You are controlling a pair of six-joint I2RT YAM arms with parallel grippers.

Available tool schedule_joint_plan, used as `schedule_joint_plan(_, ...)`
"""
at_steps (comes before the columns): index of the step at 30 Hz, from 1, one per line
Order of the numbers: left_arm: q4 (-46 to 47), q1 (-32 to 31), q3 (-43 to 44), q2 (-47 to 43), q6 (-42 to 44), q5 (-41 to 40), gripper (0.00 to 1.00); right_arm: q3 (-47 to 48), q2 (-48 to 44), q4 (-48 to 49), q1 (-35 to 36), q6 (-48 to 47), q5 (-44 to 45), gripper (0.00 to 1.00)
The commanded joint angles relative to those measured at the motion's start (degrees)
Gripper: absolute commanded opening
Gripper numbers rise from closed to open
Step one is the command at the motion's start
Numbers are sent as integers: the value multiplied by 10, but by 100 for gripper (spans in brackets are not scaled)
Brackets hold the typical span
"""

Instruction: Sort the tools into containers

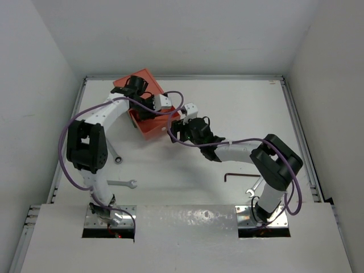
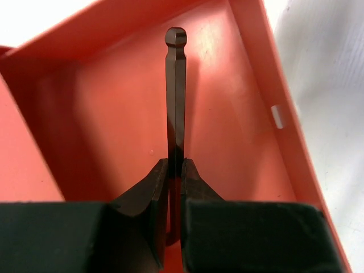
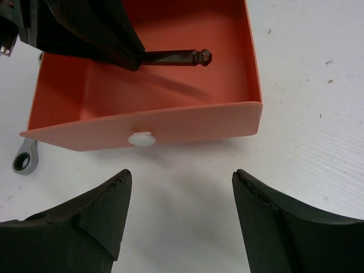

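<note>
The left gripper [image 2: 175,166] pinches a hex key [image 2: 176,85] over the orange drawer [image 2: 102,125], right gripper [image 3: 182,187] spread by the knob [image 3: 141,138]; dropped high, it may bounce out

The right gripper [image 3: 182,176] stands with its jaws spread wide and nothing between them, only bare white table [image 3: 307,114]. Straight ahead of the jaws lies the orange-red drawer [image 3: 187,122], its front wall facing them and its white knob [image 3: 141,138] slightly left of the gap's centre. Beyond that wall, above the drawer's floor, the left gripper [image 3: 128,54] reaches in from the far left, pinching the black hex key [image 3: 173,57], whose tip points right. Ahead of the left jaw, a silver wrench [image 3: 24,158] peeks out beside the drawer's corner.
</note>
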Motion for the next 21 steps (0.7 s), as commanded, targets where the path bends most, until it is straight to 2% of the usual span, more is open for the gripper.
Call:
schedule_joint_plan(1,1,-6,23,-4,27,-10,0,26,10,45,2,19,-16,70)
schedule_joint_plan(4,11,-6,24,1,16,-14,0,30,16,52,3,21,-23,70)
schedule_joint_plan(5,15,-5,24,3,14,-13,3,32,17,52,3,21,-24,70)
schedule_joint_plan(7,17,-6,28,6,6,-11,14,36,21,48,4,21,-26,70)
schedule_joint_plan(8,17,-6,31,7,2,-9,27,37,23,48,3,21,-27,70)
schedule_joint_plan(10,17,-6,45,6,-8,-4,36,40,24,46,3,21,-29,70)
schedule_joint_plan(13,16,-6,73,2,-28,14,41,47,32,45,4,21,-32,69)
schedule_joint_plan(17,2,-5,111,-9,-57,44,42,64,49,36,3,25,-38,68)
schedule_joint_plan(21,4,-4,153,-17,-136,66,41,76,56,31,4,26,-43,67)
